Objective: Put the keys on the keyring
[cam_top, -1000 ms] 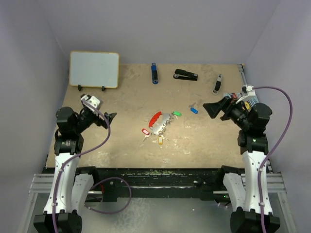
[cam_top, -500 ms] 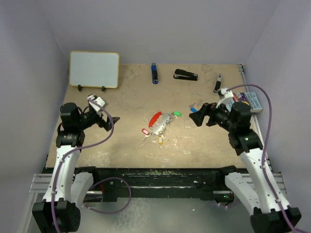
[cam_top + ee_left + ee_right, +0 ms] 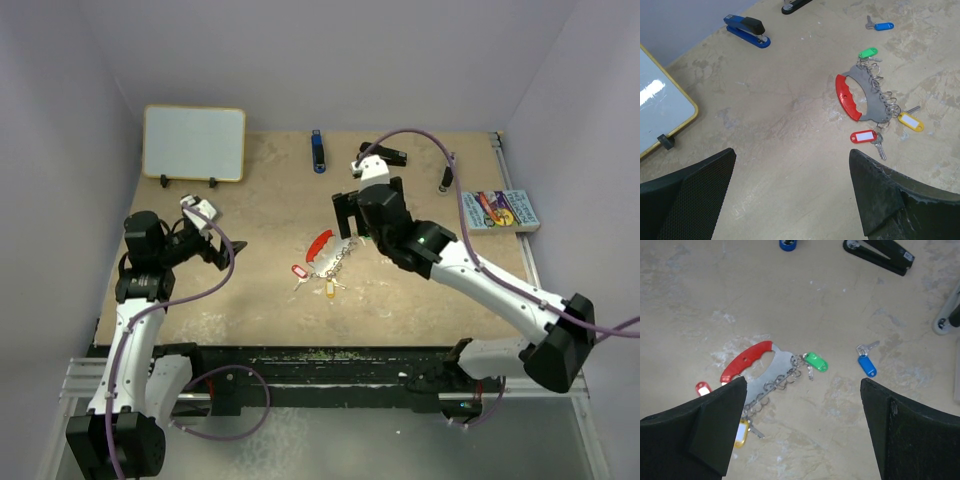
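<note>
- Table (image 3: 270,190): sandy top, everything below lies on it.
- Whiteboard (image 3: 194,143): propped at the back left corner.
- Right gripper (image 3: 802,385): reached out over mid-table and hanging above the keyring; jaws spread wide, nothing in them.
- Left gripper (image 3: 792,152): off to the left, well apart from the keyring and pointing toward it; jaws also spread wide and empty.
- Book (image 3: 500,211): flat at the right edge.
- Black stapler (image 3: 385,154) and blue stapler (image 3: 747,31): along the back.
- Keyring (image 3: 852,97): mid-table, a red crescent on a grey plate hung with metal rings.
- Keys: the green (image 3: 815,361) touches one end of the keyring, the red (image 3: 863,136) and yellow (image 3: 910,121) touch the other, and the blue (image 3: 867,365) lies by itself off to the right.
</note>
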Robot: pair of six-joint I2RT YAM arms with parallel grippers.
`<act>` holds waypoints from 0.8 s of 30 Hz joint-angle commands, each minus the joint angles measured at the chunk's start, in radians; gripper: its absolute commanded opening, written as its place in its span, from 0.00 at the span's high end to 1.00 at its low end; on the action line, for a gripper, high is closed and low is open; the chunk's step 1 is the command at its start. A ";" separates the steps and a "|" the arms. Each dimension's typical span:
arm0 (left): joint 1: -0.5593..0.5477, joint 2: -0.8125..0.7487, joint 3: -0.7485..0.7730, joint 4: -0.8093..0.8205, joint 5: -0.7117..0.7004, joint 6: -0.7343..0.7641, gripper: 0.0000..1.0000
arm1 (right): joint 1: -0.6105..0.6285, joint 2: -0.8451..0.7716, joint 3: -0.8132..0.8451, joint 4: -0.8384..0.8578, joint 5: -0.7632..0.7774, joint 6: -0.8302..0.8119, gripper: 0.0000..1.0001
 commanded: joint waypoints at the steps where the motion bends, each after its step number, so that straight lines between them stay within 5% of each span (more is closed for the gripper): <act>1: 0.004 0.001 0.047 0.025 0.021 0.014 0.02 | 0.047 0.072 0.073 0.078 0.257 -0.042 0.00; 5: 0.005 0.006 0.046 0.030 0.014 0.013 0.02 | 0.064 0.143 0.074 0.127 0.309 0.021 0.00; 9: 0.006 0.006 0.051 0.035 0.019 -0.004 0.02 | 0.052 0.167 0.050 0.209 0.149 0.061 0.00; 13: 0.006 0.005 0.067 0.033 0.013 -0.008 0.02 | 0.065 0.161 0.028 0.306 0.220 -0.073 0.00; 19: 0.006 0.005 0.076 0.033 0.021 -0.005 0.02 | 0.065 0.141 0.013 0.183 0.241 -0.138 0.00; 24: 0.006 0.003 0.061 0.032 0.027 0.004 0.02 | 0.065 0.084 -0.073 0.099 0.057 -0.063 0.09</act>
